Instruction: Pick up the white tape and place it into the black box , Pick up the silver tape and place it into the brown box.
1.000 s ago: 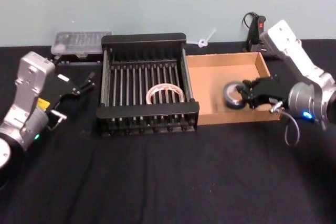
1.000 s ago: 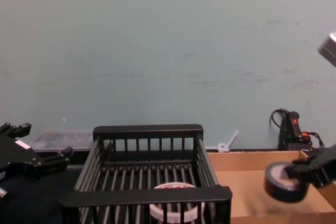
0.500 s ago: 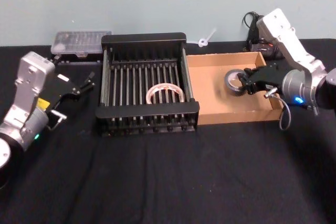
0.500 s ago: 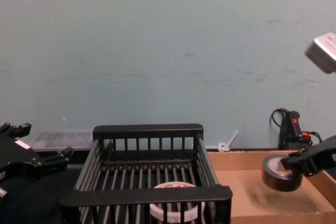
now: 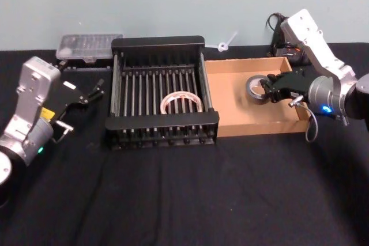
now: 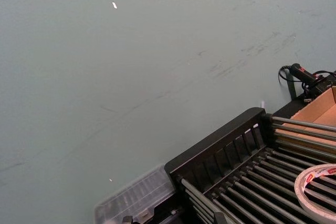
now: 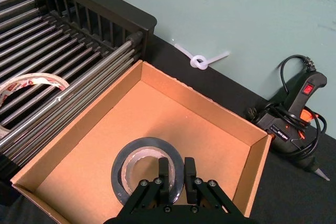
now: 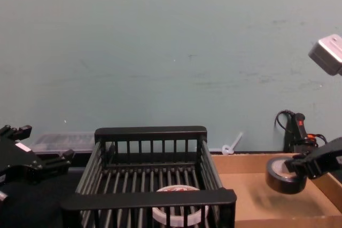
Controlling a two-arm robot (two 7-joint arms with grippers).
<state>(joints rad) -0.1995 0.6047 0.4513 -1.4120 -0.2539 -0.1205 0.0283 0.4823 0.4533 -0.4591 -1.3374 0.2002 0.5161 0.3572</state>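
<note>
The silver tape (image 5: 255,87) hangs just above the floor of the brown box (image 5: 230,114), near its back right part. My right gripper (image 5: 267,90) is shut on its rim. In the right wrist view one finger (image 7: 164,170) sits in the hole of the silver tape (image 7: 137,170) and the other is outside the rim. From the chest view the silver tape (image 8: 280,175) floats over the brown box (image 8: 251,162). The white tape (image 5: 181,103) lies flat on the bars of the black box (image 5: 161,43). Left of that box, my left gripper (image 5: 95,89) is parked, open and empty.
A clear plastic case (image 5: 89,46) lies behind the black box's left corner. A black glue gun with a cord (image 7: 293,113) and a white zip tie (image 7: 201,60) lie behind the brown box. Black table (image 5: 184,194) stretches bare in front.
My right gripper carried the silver tape from the box's front right, back over its back part. In the last half second it barely moved. The left arm stayed still.
</note>
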